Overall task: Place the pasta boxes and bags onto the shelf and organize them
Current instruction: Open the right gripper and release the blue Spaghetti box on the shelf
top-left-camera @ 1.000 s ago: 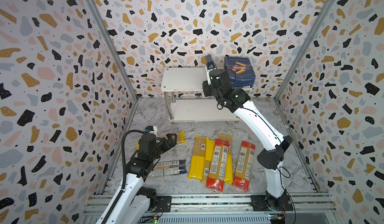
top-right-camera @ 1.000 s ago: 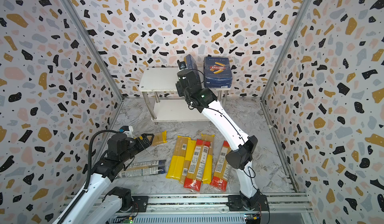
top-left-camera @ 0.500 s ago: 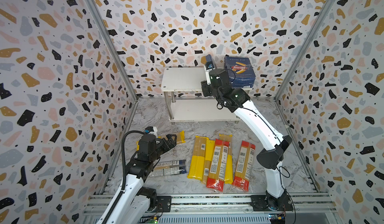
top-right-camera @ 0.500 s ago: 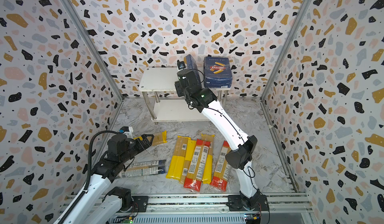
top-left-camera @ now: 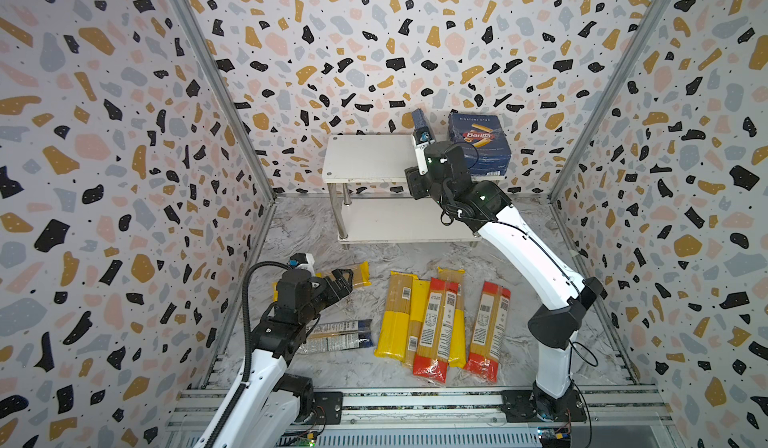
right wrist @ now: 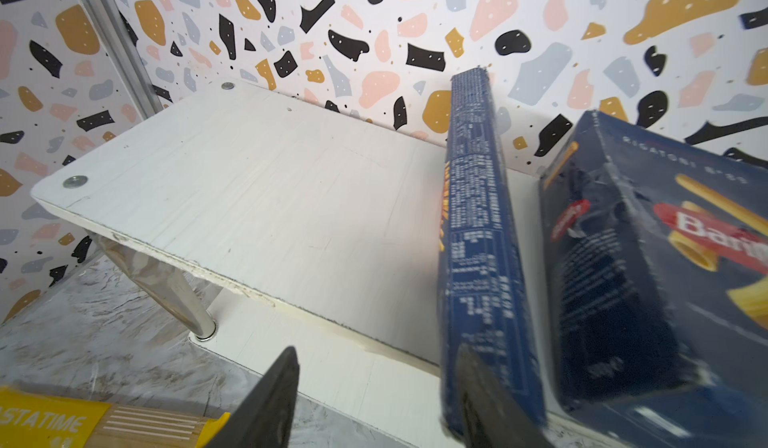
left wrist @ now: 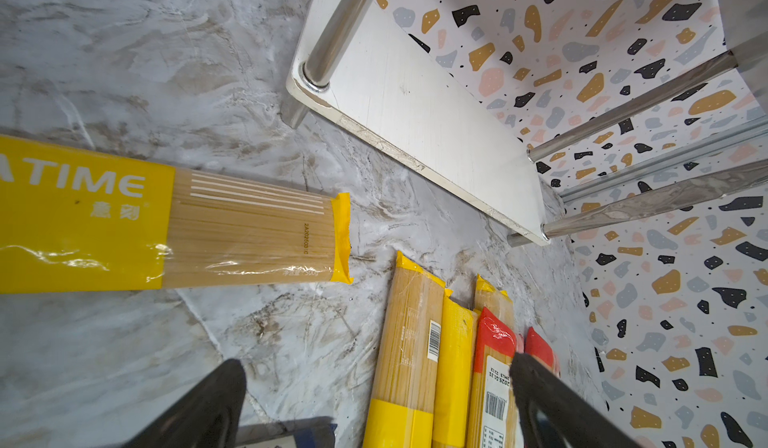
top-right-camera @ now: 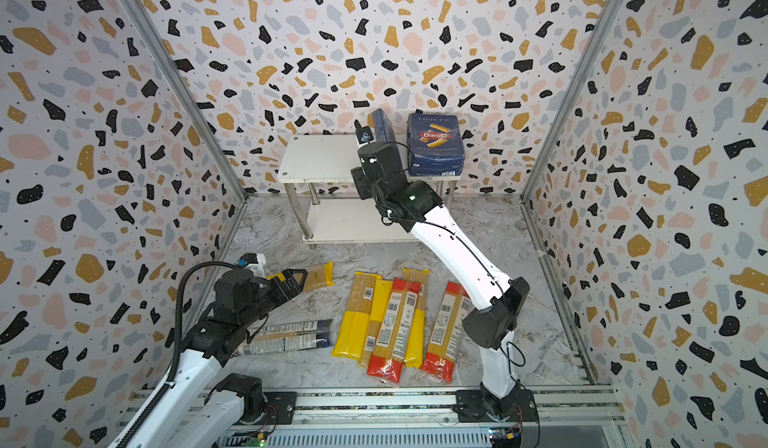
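Observation:
The shelf [top-left-camera: 365,159] stands at the back wall. On its top board stand the wide pasta box [top-left-camera: 478,142] and, just left of it, the narrow pasta box [top-left-camera: 420,121] on end. My right gripper [right wrist: 376,354] is open at the board's front edge. One finger overlaps the foot of the narrow box [right wrist: 478,217], and nothing sits between the jaws. My left gripper [top-left-camera: 340,277] is open above the floor beside a yellow PASTATIME bag [left wrist: 166,225], holding nothing. Several yellow and red-ended bags [top-left-camera: 436,325] lie side by side on the floor.
A clear bag with dark-blue ends [top-left-camera: 336,336] lies by my left arm's base. The shelf's lower board [left wrist: 415,105] is bare, as is the left half of the top board [right wrist: 270,200]. Patterned walls close in on three sides.
My right gripper's jaws have spread apart and let go of the narrow box, which stays standing on the top board. The left arm has not moved.

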Motion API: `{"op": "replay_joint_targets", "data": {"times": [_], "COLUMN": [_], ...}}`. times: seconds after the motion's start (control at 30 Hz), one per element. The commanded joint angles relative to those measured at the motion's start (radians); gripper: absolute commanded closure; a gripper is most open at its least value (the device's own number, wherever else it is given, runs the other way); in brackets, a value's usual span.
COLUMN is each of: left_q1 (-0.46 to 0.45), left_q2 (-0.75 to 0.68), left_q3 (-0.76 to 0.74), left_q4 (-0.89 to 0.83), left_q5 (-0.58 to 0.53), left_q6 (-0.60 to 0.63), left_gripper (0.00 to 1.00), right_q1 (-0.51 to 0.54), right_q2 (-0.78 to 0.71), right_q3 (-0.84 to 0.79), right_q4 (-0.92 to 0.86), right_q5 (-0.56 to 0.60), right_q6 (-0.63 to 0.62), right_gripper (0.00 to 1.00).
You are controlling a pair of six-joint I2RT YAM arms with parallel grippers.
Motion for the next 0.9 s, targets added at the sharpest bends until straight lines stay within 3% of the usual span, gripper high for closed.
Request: {"op": "replay_joint_targets", "data": {"times": [0.0,0.23,0.63,0.87], "left_q1": [-0.005,-0.005,-0.005,-0.004], "left_q2": [-0.016,-0.014,0.001,0.002], "left_q3": [0.023,0.02,0.01,-0.002], "left_q4": [-0.005,0.001,0.012,0.015], "left_q5": [-0.01,-0.014,-0.024,-0.027], "left_q6": [0.016,0.012,0.012,0.012], "left_gripper": [0.01,0.0,0.0,0.0], "right_q1": [-0.003,-0.02,-0.053,0.015], "right_q2": [-0.094,-0.159,-0.049,0.038], "right_q3": [-0.041,-0.176,-0.148,-0.089], "right_q4": [0.046,0.103,0.083,0.073], "right_q5": [0.056,0.072,-0.005,0.153], "right_q6": [-0.04,-0.071,-0.071,-0.142], "right_gripper": [0.38,0.38,0.4,0.49]}}
